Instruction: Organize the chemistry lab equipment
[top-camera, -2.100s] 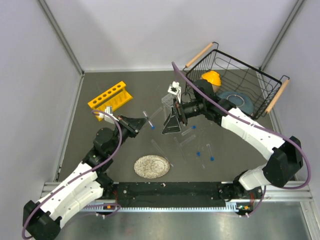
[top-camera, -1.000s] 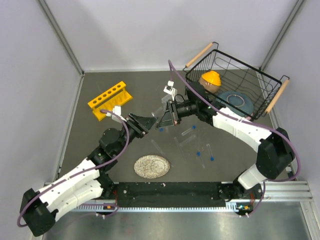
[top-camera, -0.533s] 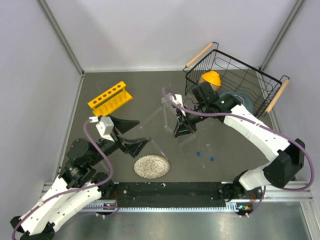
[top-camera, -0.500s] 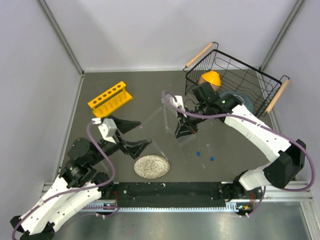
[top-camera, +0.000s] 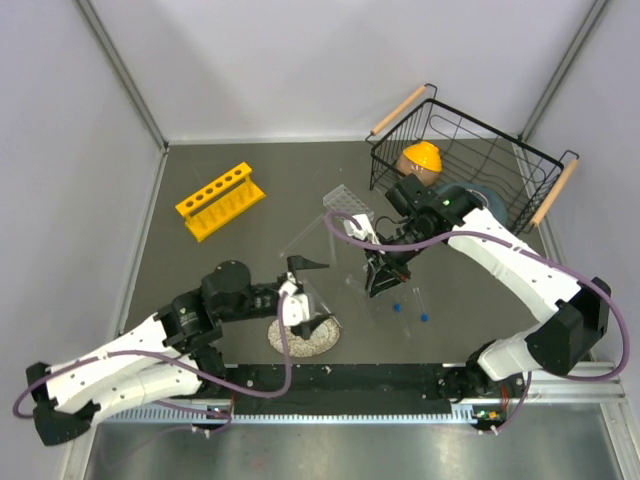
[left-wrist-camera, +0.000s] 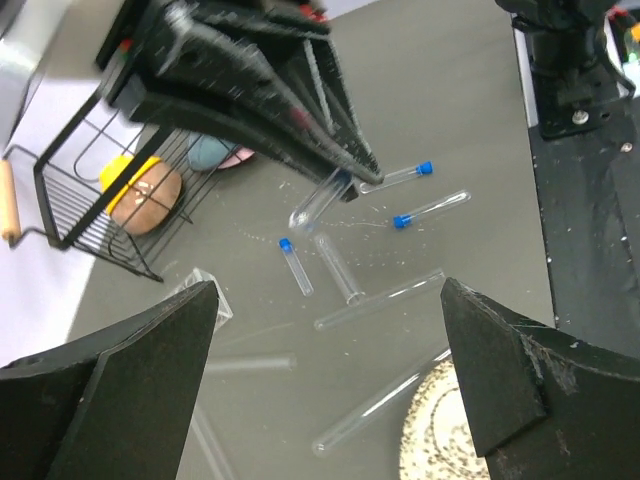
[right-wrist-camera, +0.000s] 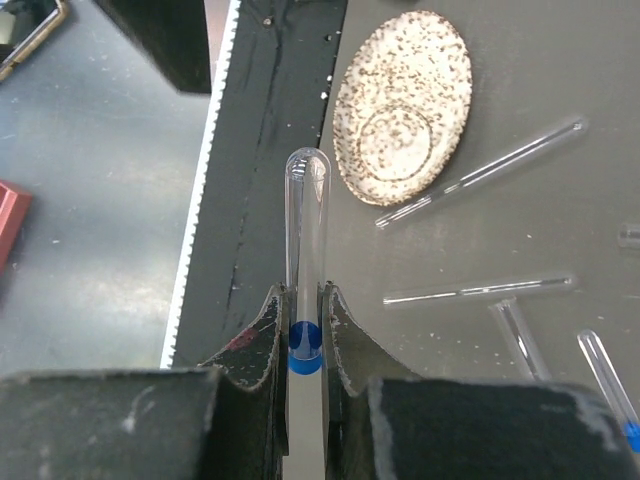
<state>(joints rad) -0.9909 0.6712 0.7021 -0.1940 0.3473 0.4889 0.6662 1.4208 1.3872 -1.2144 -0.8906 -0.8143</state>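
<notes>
Gaping wide above the table (top-camera: 260, 170), the left claw (top-camera: 310, 296) holds nothing; the right claw (right-wrist-camera: 305, 300), above clear test tubes (left-wrist-camera: 380, 298) that nearly vanish against the dark surface, pinches a blue-capped vial (right-wrist-camera: 305, 220), cap half hidden between its fingers (right-wrist-camera: 262, 335)

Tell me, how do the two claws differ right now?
The left gripper stands wide open; the right gripper is shut. The left gripper holds nothing; the right gripper pinches a blue-capped vial by its capped end. Both are black two-pronged claws on white arms.
</notes>
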